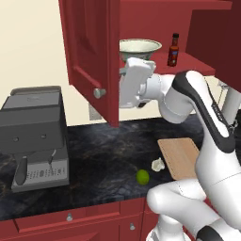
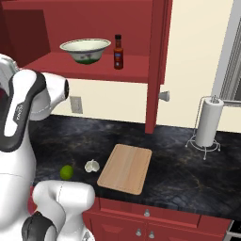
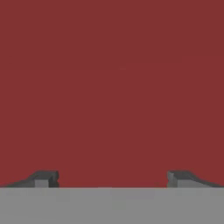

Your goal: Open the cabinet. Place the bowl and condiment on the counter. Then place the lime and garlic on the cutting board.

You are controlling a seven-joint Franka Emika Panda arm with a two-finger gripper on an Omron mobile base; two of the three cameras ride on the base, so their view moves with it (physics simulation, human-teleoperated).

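That wide shallow cream-white bowl (image 2: 85,50) on the dark red cabinet (image 1: 92,52) shelf looks rigid, slick and breakable, so I'd pinch its thin rim with the gripper (image 3: 112,179), jaws spread wide.

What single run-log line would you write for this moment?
cabinet: doors open | gripper: open, facing door | bowl, condiment: on shelf | lime, garlic: on counter beside cutting board

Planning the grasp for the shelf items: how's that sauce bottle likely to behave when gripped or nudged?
The condiment stands tall and slim on a small base, so it probably tips if pushed high. It looks rigid, likely with a smooth surface, so it may slip in a light pinch. The bowl sits close beside it on the cabinet shelf, so a toppled bottle could knock it.
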